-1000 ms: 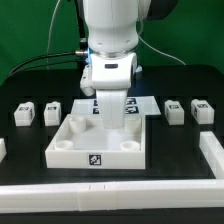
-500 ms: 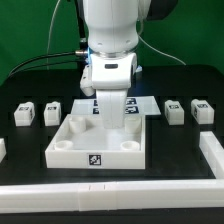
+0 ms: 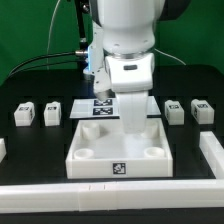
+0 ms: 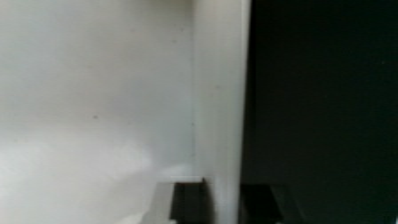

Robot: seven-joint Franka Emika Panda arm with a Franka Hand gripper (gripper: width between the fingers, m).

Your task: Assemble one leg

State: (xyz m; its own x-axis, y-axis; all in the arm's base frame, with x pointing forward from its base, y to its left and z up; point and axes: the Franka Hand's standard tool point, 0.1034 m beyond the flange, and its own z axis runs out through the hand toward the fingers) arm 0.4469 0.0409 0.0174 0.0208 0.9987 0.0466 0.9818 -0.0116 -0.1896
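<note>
The tabletop (image 3: 100, 168) and gripper (image 3: 134, 118) have shifted toward the exterior view's right. The gripper reaches down inside the tabletop, gripping its wall; its fingers are nearly closed. Four legs (image 3: 52, 112) flank the tabletop, two each side.

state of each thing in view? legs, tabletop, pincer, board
tabletop: flat on the table, sockets up, visible sockets empty
leg farthest to the exterior view's left: loose on the table, unfitted
leg beside it: loose, unfitted
leg farthest to the exterior view's right: loose, unfitted
leg beside that one: loose, unfitted
pincer: lowered into the tabletop's rear, shut on its wall
marker board: flat, partly hidden behind the arm
</note>
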